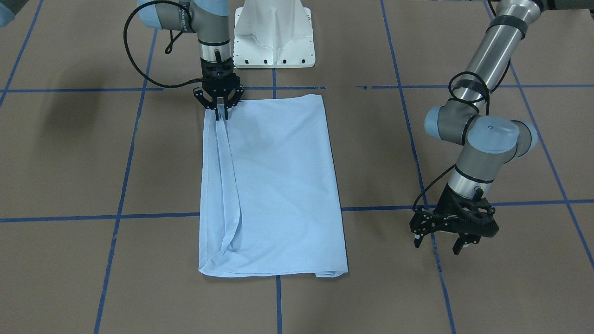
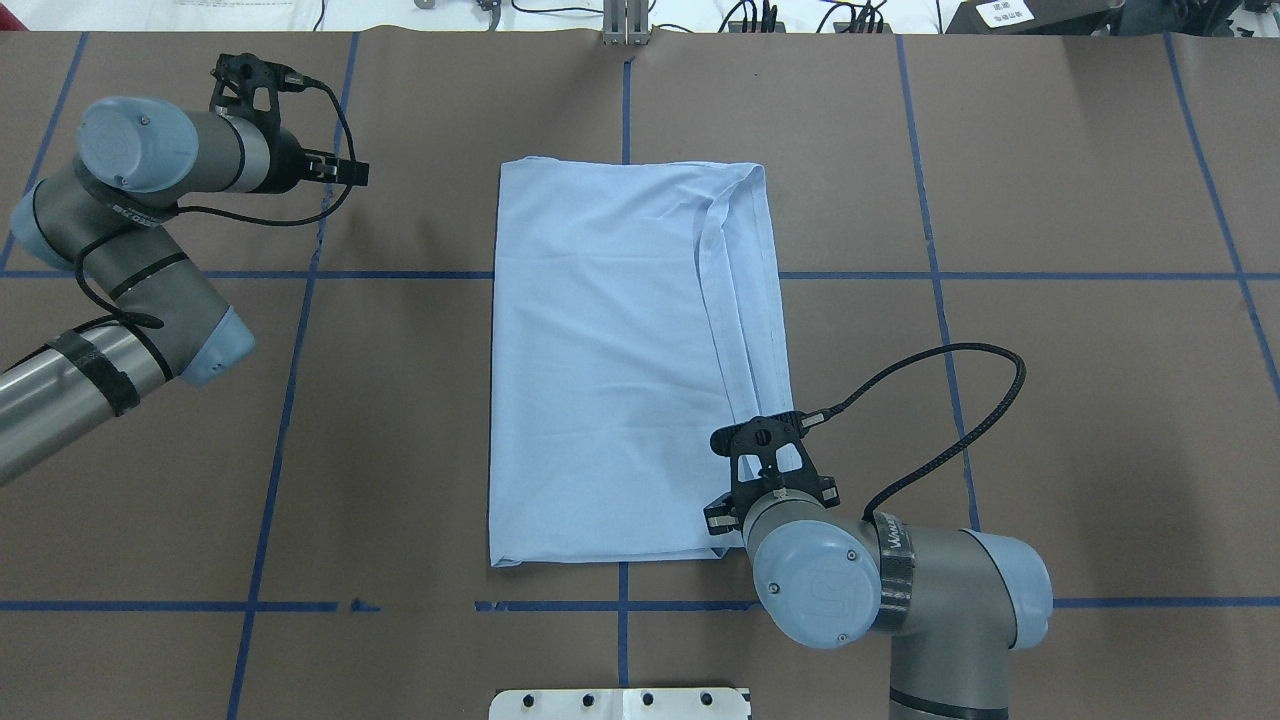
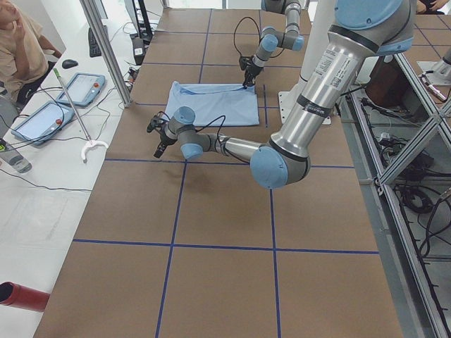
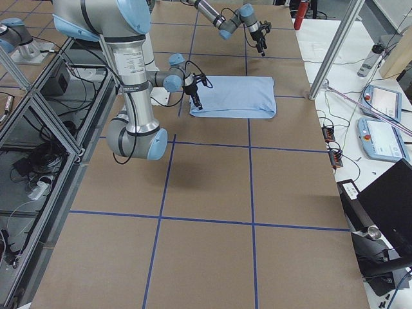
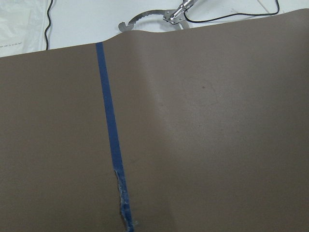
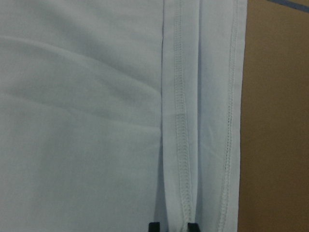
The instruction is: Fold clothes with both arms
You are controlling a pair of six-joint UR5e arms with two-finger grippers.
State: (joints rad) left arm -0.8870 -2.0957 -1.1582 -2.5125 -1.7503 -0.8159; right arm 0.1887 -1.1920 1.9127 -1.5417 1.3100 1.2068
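Shows the T-shirt [image 1: 278, 185] at the middle of the table [image 1: 69, 278], already folded lengthwise into a narrow panel. Shows the right gripper [image 1: 222, 113] part open around the hemmed corner nearest the robot's edge, and the left gripper [image 1: 438, 247] spread apart, clear of cloth. Leaves, by judgement, the crosswise folds.

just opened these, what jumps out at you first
A light blue T-shirt, folded into a long rectangle, lies in the middle of the table. The right tool holds its fingers apart at the shirt's hem at the corner nearest the white base, while the left tool hangs open off to the shirt's side, touching nothing.
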